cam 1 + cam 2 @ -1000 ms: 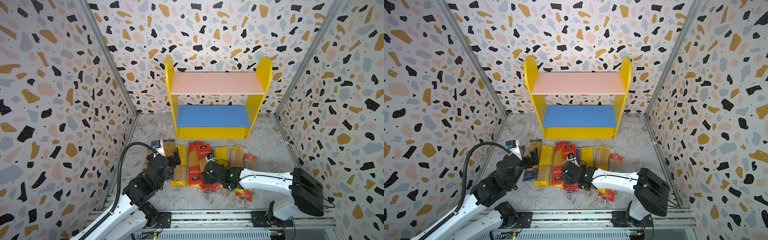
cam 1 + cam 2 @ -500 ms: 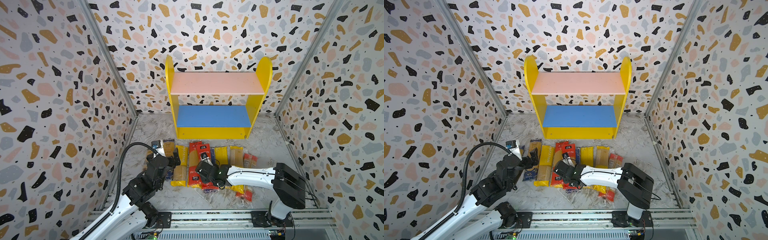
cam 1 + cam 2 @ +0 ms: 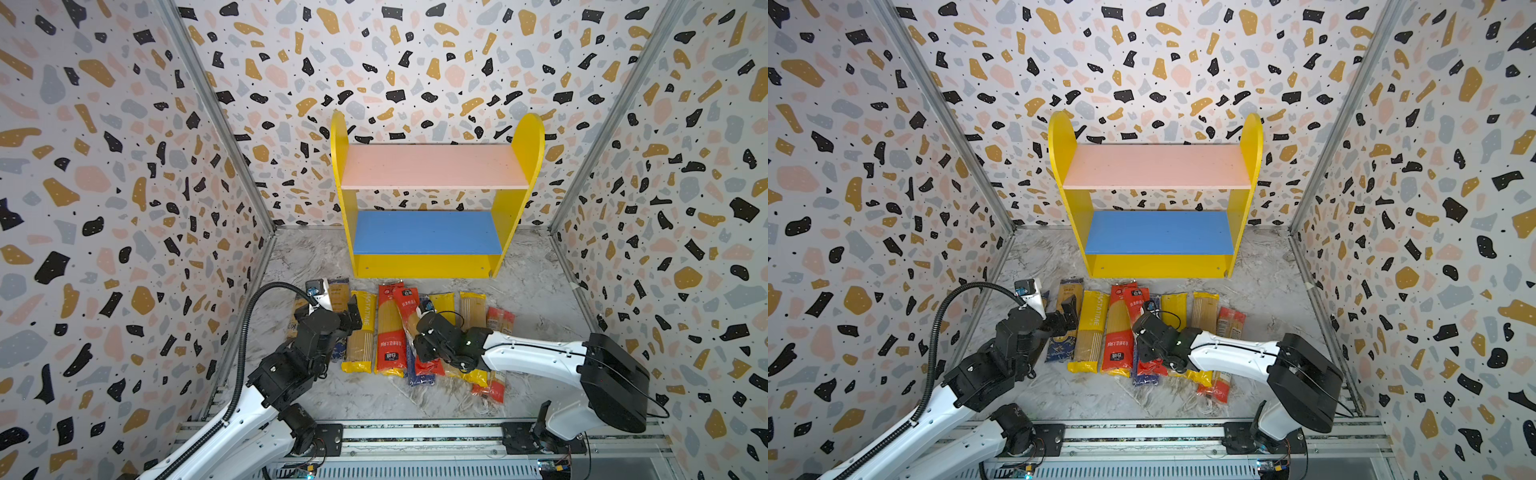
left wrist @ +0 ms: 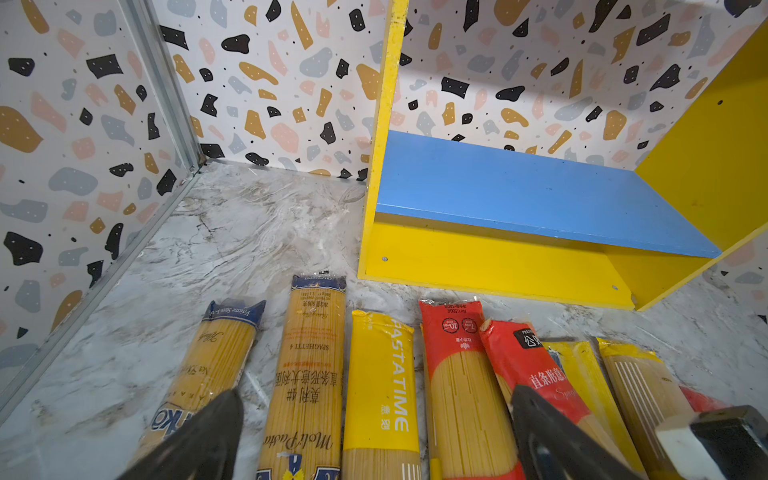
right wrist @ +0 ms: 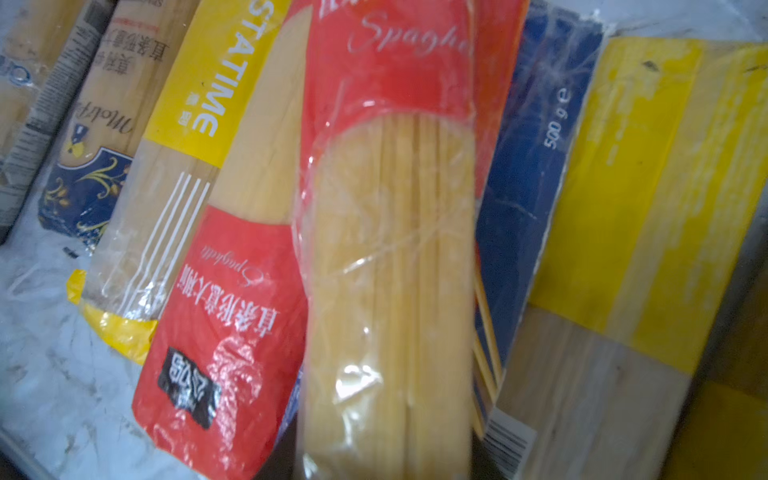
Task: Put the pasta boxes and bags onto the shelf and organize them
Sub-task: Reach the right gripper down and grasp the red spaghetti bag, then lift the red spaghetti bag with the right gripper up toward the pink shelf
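Spaghetti packets [image 3: 388, 328] side by side on floor [image 3: 536, 291] before shelf [image 3: 424, 266]

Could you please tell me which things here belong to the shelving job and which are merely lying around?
Belonging to the job:
the shelf; the spaghetti packets lying in a row before it.

Just there:
marbled floor; speckled walls; front rail. No loose clutter seen.

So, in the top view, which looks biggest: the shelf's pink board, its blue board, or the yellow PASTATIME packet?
In a top view, largest to smallest:
1. pink upper board, though it sits nearer the camera
2. blue lower board, only slightly smaller-looking, so true sizes may match
3. yellow PASTATIME packet, clearly smallest
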You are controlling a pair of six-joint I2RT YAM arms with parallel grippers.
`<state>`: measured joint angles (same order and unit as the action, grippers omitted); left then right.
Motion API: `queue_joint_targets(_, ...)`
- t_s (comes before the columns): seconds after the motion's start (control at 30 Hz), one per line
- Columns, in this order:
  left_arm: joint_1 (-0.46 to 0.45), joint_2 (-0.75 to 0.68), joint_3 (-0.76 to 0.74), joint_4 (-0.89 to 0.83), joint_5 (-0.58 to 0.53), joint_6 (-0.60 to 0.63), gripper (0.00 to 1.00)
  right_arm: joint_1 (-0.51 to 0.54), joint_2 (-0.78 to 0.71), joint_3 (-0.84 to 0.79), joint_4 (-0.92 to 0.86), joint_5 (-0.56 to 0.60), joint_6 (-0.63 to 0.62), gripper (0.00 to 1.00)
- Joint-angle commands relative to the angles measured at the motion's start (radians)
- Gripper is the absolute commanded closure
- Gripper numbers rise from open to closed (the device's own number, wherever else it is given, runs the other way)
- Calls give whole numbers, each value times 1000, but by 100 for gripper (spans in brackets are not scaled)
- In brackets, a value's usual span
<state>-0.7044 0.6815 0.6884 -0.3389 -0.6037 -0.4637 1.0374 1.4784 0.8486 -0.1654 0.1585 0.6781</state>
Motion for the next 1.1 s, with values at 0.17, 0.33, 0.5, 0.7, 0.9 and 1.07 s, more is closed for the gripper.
queue_joint_targets(0.17,-6,60,62,18,-34,1,1,-16,-138,86,-109,0,-92,79)
queue_joint_targets(0.33,-6,112,99,26,-28,16,0,-38,-215,155,-191,23,-137,79)
queue_joint_targets(0.5,-5,159,136,54,-16,36,1,-65,-281,252,-270,49,-195,79)
queue_joint_targets(0.7,-6,213,168,75,-9,60,1,-110,-318,377,-329,80,-252,79)
queue_joint_targets(0.9,-6,247,193,87,-2,90,1,-165,-324,512,-333,81,-312,80)
queue_joint_targets(1.07,-6,256,209,92,-2,105,1,-204,-313,616,-324,70,-360,80)
